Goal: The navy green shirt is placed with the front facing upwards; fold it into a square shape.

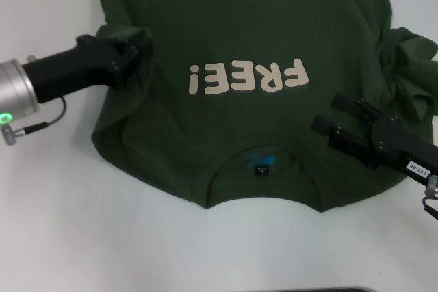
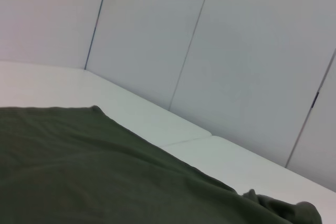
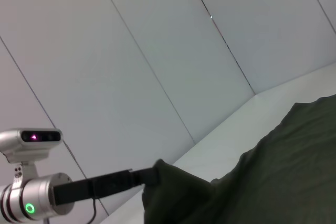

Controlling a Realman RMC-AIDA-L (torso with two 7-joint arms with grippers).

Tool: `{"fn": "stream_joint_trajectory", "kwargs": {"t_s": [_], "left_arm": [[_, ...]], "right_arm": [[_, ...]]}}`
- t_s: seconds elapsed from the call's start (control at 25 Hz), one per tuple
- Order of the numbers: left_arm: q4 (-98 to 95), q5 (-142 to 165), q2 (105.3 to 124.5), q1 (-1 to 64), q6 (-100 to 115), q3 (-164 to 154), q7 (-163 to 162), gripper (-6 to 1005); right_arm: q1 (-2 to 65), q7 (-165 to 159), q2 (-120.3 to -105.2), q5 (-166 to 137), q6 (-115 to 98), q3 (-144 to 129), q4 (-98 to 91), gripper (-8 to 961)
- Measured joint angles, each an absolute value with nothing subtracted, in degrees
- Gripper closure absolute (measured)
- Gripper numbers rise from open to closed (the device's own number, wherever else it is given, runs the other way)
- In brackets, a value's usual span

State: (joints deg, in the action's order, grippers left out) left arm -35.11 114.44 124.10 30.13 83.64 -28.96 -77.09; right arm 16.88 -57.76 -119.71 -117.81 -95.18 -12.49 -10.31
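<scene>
The navy green shirt (image 1: 239, 18) lies front up on the white table, with its collar and small black neck label (image 1: 262, 169) toward me and the cream "FREE!" lettering (image 1: 248, 76) across the chest. My left gripper (image 1: 140, 51) is at the shirt's left sleeve, shut on bunched fabric. In the right wrist view the left gripper (image 3: 149, 176) holds that sleeve lifted off the table. My right gripper (image 1: 337, 117) is open, low over the shirt's right shoulder. The right sleeve (image 1: 410, 66) lies crumpled beyond it. The shirt also shows in the left wrist view (image 2: 79, 171).
The white table (image 1: 102, 237) extends bare in front of the collar and to the left of the shirt. Pale wall panels (image 2: 236, 51) stand behind the table. A dark edge (image 1: 308, 290) shows at the table's near side.
</scene>
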Motion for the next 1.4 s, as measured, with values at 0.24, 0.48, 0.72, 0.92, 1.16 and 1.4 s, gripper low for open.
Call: {"fn": "stream_joint_trajectory", "kwargs": {"t_s": [0.24,0.48,0.72,0.92,1.16,1.4], "left_arm": [[-30.83,114.3,124.1,30.75,82.76,-29.36,-74.43,946],[-30.02,114.75,124.1,30.76,82.68,-30.68,-74.37,896],[-30.32,113.15,124.2,30.1,82.29,-32.33,-72.5,503],[-32.39,109.34,123.78,27.72,81.45,-31.52,-70.14,398],[-37.59,109.42,123.66,23.72,80.7,-31.56,-68.26,271],[-38.72,109.52,123.79,20.17,80.59,-31.52,-60.71,94]], "right_arm": [[16.87,-57.7,-119.71,-117.96,-95.18,-12.48,-10.28,41],[16.87,-57.49,-119.7,-117.95,-95.18,-12.47,-10.23,42],[17.14,-57.44,-119.7,-117.95,-95.19,-12.47,-10.19,41],[17.22,-57.45,-119.7,-117.94,-95.18,-12.41,-10.19,42],[17.19,-57.5,-119.71,-117.9,-95.12,-12.25,-10.11,41],[17.26,-57.78,-119.7,-117.85,-95.1,-12.21,-9.88,42]]}}
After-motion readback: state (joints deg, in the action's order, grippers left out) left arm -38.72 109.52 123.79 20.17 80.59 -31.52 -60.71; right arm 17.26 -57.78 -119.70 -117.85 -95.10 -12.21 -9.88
